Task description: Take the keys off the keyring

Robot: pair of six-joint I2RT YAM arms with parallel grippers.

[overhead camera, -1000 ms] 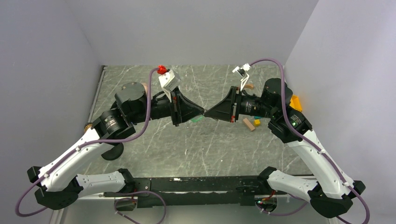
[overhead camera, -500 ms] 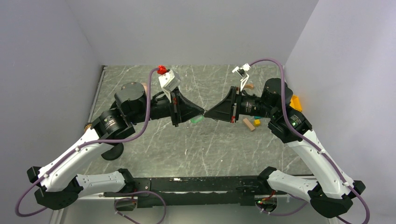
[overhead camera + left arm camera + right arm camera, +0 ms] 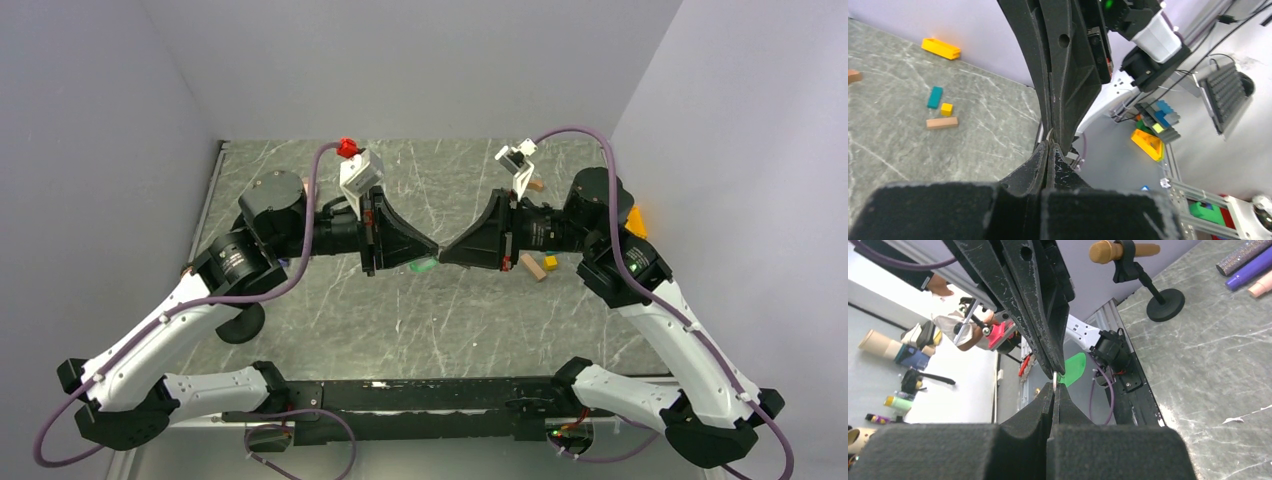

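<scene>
Comparing the overhead view with half a second earlier, both claws have turned a little. Still meeting in a nearly level line at the centre of the frame, the left gripper (image 3: 431, 246) and right gripper (image 3: 448, 251) point at each other. Their tips touch slightly lower in the picture, and the left arm's elbow has drawn up and toward the left edge. The keys (image 3: 425, 266), seen as one small green piece, hang just below the meeting point, a little lower in frame than before, over the table (image 3: 430, 330). I read this as a twist or pull being worked on the keyring (image 3: 1055, 375) rather than a release: the green piece remains right at the tips, so the separation does not look done. In both wrist views each claw's jaws are pressed together, with a sliver of silvery wire showing where the four tips converge, so both seem clamped on the keyring. How the key sits on the wire is too small to tell. Both arms reach up from the bottom corners of the overhead frame, forearms bent inward, wrists turned so the claws face each other tip to tip above the surface.
</scene>
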